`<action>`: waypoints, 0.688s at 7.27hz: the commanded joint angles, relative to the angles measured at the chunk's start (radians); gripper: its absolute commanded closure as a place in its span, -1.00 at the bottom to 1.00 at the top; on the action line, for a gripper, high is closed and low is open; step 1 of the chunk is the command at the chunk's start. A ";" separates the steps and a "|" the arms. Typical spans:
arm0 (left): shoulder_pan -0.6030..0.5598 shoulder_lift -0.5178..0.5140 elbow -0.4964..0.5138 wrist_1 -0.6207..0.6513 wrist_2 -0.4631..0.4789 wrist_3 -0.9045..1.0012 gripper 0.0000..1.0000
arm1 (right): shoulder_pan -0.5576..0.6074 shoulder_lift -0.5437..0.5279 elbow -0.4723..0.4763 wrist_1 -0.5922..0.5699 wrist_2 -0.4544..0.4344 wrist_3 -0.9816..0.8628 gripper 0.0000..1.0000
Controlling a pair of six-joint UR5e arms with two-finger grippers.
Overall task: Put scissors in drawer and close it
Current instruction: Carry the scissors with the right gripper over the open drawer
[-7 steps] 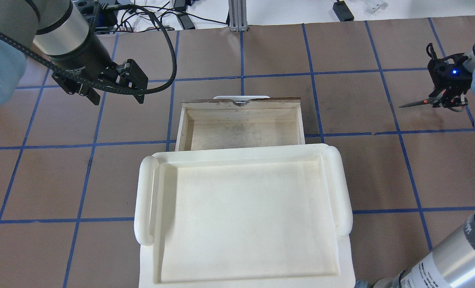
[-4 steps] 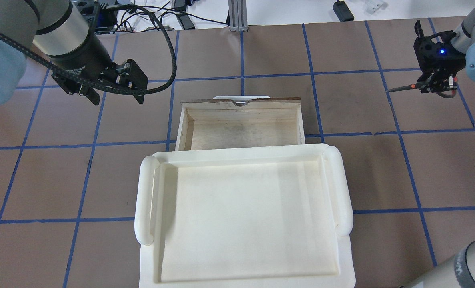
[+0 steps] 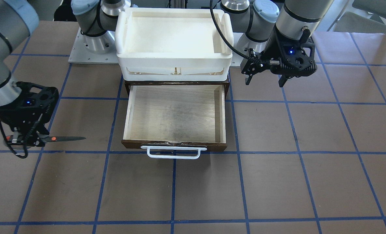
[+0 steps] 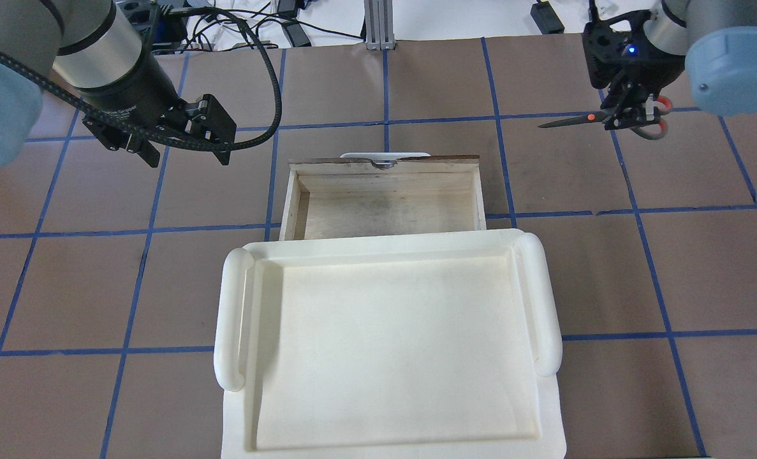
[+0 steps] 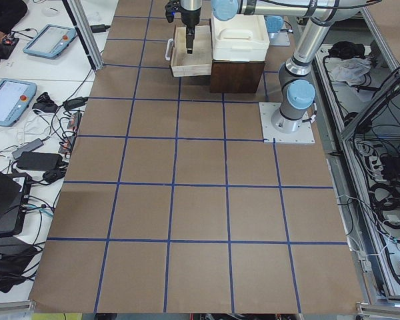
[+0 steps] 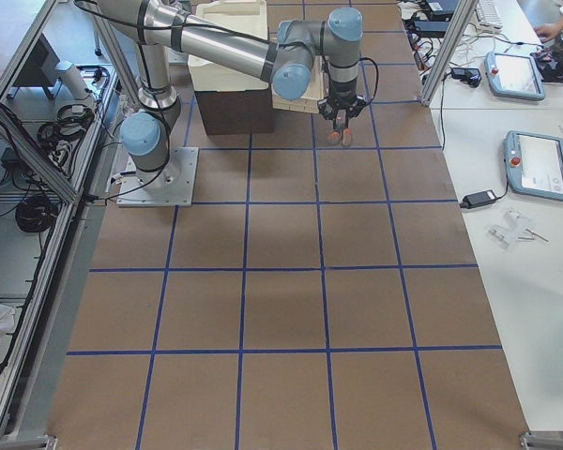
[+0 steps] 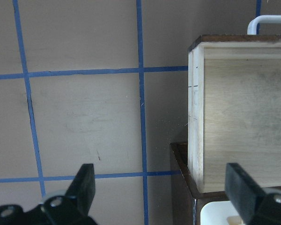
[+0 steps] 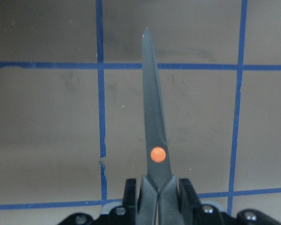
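The right claw (image 4: pixel 624 118) is clenched on the scissors (image 4: pixel 585 118), gripping them just behind the orange pivot dot (image 8: pixel 158 154) and holding them roughly level above the brown, blue-taped surface (image 4: pixel 416 76). The dark blades (image 8: pixel 152 103) are shut together and point toward the robot's left. The orange-lined handle loops (image 4: pixel 655 124) stick out on the claw's other side. The scissors are well apart from the drawer (image 4: pixel 384 210), off to its right and a little farther from the robot than its front panel (image 3: pixel 175 144). The drawer stands pulled out from a dark brown cabinet (image 5: pixel 237 77), showing its pale plywood interior, with its white wire handle (image 3: pixel 174 152) on the side away from the robot. A white plastic tray (image 4: pixel 384 350) sits on top of the cabinet. The left claw (image 4: pixel 187 153) is released, its 2 fingers (image 7: pixel 84 183) spread wide. It hangs over the surface near the drawer's left wall (image 7: pixel 195 117), touching nothing
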 commanded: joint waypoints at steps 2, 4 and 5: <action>0.001 0.000 0.000 0.000 0.000 0.000 -1.00 | 0.284 0.006 -0.038 0.008 -0.059 0.311 1.00; 0.001 0.000 0.000 0.000 0.000 0.000 -1.00 | 0.432 0.009 -0.044 0.004 -0.057 0.475 1.00; 0.001 0.000 0.000 0.000 0.000 0.002 -1.00 | 0.490 0.009 -0.044 -0.001 -0.056 0.481 1.00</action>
